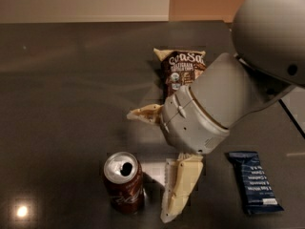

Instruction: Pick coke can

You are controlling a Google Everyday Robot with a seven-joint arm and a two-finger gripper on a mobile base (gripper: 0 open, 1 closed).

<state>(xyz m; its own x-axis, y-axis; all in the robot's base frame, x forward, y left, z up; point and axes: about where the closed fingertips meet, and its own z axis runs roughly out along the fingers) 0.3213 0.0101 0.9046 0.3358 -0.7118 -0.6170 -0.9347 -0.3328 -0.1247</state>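
Note:
The coke can (125,184) stands upright on the dark table (62,94) near the front edge, a dark red-brown can with a silver top and an open mouth hole. My gripper (147,166) hangs over the table just right of the can, open with its cream fingers spread wide. One finger (144,114) points left above and behind the can. The other finger (179,189) reaches down close beside the can's right side. Nothing is held.
A brown-and-cream chip bag (181,67) lies behind the gripper, partly hidden by the grey arm (224,104). A dark blue snack bar wrapper (254,181) lies at the front right. The table's right edge runs near the wrapper.

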